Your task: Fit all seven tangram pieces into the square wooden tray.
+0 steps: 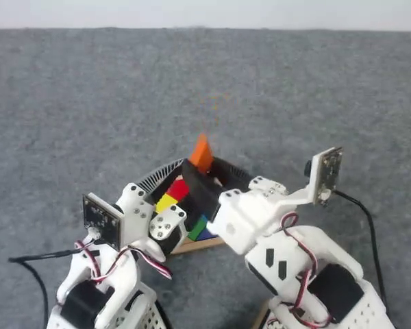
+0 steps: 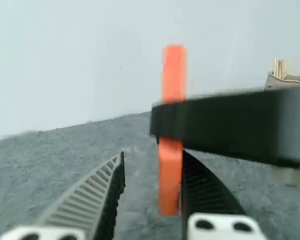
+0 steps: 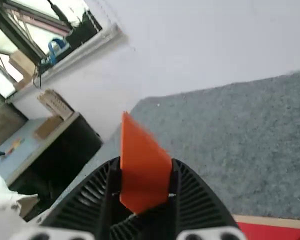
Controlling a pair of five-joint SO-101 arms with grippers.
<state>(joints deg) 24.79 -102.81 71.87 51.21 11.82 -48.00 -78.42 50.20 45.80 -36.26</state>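
Note:
An orange parallelogram piece [image 1: 202, 152] stands on edge above the tray, with my right gripper [image 1: 195, 171] shut on it. In the right wrist view the orange piece [image 3: 142, 170] sits clamped between the ribbed black fingers [image 3: 90, 200]. My left gripper [image 1: 199, 162] is open, its curved fingers spread on either side of the same piece. From the left wrist, the orange piece [image 2: 171, 150] is edge-on close to one finger [image 2: 205, 190], with the right gripper [image 2: 225, 130] crossing as a black bar. The wooden tray [image 1: 198, 245] holds red [image 1: 178, 188], yellow [image 1: 166, 203], green [image 1: 197, 226] and blue [image 1: 207, 235] pieces, partly hidden by the arms.
Grey carpet-like table surface [image 1: 205, 82] stretches free behind and to both sides. Both arm bodies crowd the near edge over the tray. A black cable [image 1: 370, 226] trails at the right. The tray's wooden rim [image 3: 270, 220] and red piece [image 3: 275, 232] show below the right gripper.

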